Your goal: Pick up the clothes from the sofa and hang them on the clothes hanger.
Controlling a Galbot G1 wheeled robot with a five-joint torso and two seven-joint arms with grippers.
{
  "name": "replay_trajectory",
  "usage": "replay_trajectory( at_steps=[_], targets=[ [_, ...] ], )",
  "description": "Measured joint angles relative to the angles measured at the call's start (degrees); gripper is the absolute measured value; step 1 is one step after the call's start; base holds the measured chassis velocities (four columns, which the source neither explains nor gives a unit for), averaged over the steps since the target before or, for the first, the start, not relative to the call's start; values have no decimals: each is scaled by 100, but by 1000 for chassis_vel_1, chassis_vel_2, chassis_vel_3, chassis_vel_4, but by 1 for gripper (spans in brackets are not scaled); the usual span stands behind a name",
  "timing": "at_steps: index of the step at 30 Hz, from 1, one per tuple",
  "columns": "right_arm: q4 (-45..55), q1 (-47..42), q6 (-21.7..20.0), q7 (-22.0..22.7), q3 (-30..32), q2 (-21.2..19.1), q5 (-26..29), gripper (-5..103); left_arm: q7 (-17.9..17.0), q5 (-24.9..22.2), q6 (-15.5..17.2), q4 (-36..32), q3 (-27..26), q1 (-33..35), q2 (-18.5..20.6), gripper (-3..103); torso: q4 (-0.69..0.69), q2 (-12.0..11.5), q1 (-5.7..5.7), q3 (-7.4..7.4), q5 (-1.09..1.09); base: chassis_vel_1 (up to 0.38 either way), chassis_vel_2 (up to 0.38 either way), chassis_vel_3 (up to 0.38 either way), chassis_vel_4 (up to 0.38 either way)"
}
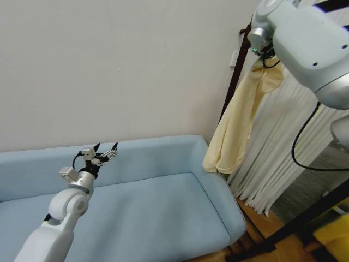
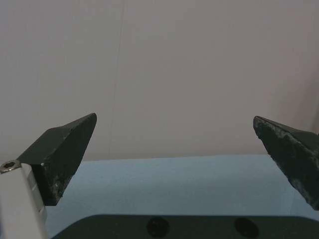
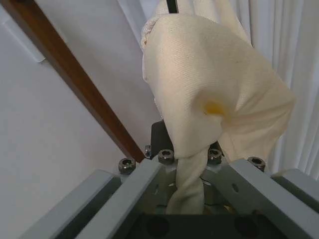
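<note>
Garment [image 1: 235,123], cream-woven, between right gripper's [image 1: 265,54] jaws.

A white pleated curtain [image 1: 278,142] was hung beside a plain off-white wall [image 1: 109,65]; wooden flooring [image 1: 260,219] was seen beneath it.

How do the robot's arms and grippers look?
The left arm and right arm are rounded pale grey shells. The left gripper has black wedge-shaped fingers. The right one has a looping black cable and a green light; the right gripper shows grey bars with bolts.
</note>
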Motion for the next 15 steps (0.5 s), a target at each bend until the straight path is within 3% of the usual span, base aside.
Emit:
replay_trajectory(
  at_steps=[5,15],
  targets=[
    [-162,-43,-81,-330,-5,-78,-210,1,-4,39,1,45,125,-81,2,100,8,0,0,0,-4,0,0,0,0],
    [-683,-17,-215,-1157,-83,-92,-638,1,32,74,-2,112,238,-158,1,100,3,0,-1,0,-2,0,0,0,0]
  ],
)
